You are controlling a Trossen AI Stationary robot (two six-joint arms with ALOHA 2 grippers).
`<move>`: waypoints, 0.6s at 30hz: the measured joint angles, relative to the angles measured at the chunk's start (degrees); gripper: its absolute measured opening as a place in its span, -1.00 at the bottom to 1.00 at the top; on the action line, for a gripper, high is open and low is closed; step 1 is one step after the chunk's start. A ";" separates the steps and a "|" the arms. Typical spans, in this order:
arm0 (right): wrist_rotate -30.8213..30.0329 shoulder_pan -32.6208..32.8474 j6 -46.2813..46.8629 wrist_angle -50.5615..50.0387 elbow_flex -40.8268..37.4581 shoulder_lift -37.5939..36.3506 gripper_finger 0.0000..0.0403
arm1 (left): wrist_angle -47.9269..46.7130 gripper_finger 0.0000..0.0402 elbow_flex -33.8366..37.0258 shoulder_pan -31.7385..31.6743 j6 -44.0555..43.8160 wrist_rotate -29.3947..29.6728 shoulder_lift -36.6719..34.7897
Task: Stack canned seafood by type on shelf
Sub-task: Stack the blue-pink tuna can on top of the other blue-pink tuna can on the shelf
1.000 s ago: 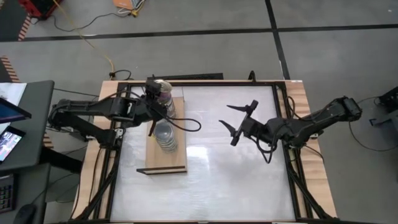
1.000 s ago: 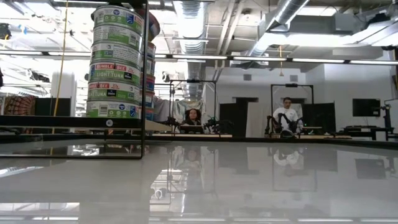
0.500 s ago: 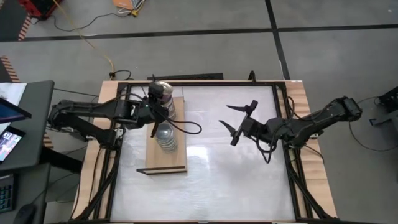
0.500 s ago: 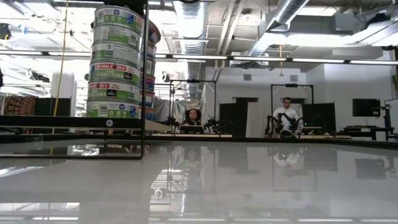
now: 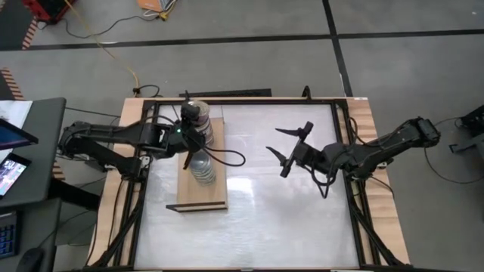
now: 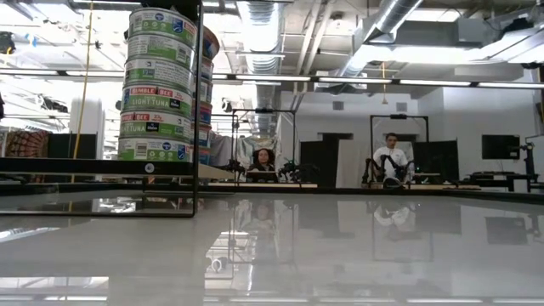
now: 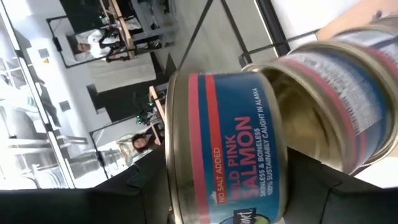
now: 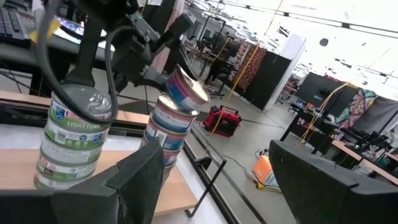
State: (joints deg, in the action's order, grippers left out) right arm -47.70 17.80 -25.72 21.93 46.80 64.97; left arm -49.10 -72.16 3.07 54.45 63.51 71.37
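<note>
Up in the frame's upper left, a salmon tin (image 8: pixel 186 88) sits tilted atop the far stack (image 5: pixel 198 121), its flat faces slanted off level, between the left gripper's (image 5: pixel 190 125) jaws; whether they still pinch it cannot be told. Beside it stands the tuna stack (image 6: pixel 159 83), upright, both on the shelf (image 5: pixel 198 198) at the left of the white worktop (image 5: pixel 287 219). At centre right, the right gripper (image 5: pixel 291 146) hangs with jaws wide and empty. Beyond lies a workshop with two seated people (image 6: pixel 264 159).
</note>
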 joint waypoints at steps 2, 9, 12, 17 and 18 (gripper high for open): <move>0.00 0.00 0.27 -0.74 -0.01 0.00 0.60 | 0.00 0.14 0.00 0.74 -0.76 0.49 0.00; 0.00 0.00 1.48 -1.06 -0.02 0.02 0.60 | -1.23 0.15 -0.93 1.47 -3.33 0.48 0.00; 0.00 0.00 2.28 -1.67 -0.02 0.02 0.60 | -3.26 0.15 -1.09 1.45 -4.67 -0.82 -0.02; 0.02 0.00 3.43 -2.27 -0.02 0.02 0.60 | -4.66 0.15 -1.11 1.47 -5.63 -1.12 -0.02; 0.02 0.01 3.43 -2.24 -0.02 0.02 0.60 | -4.89 0.15 -1.11 1.47 -5.88 -1.26 -0.01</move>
State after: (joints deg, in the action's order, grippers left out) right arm -47.68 17.81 -22.28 19.68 46.78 64.99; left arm -53.99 -73.28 4.54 48.57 62.25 71.36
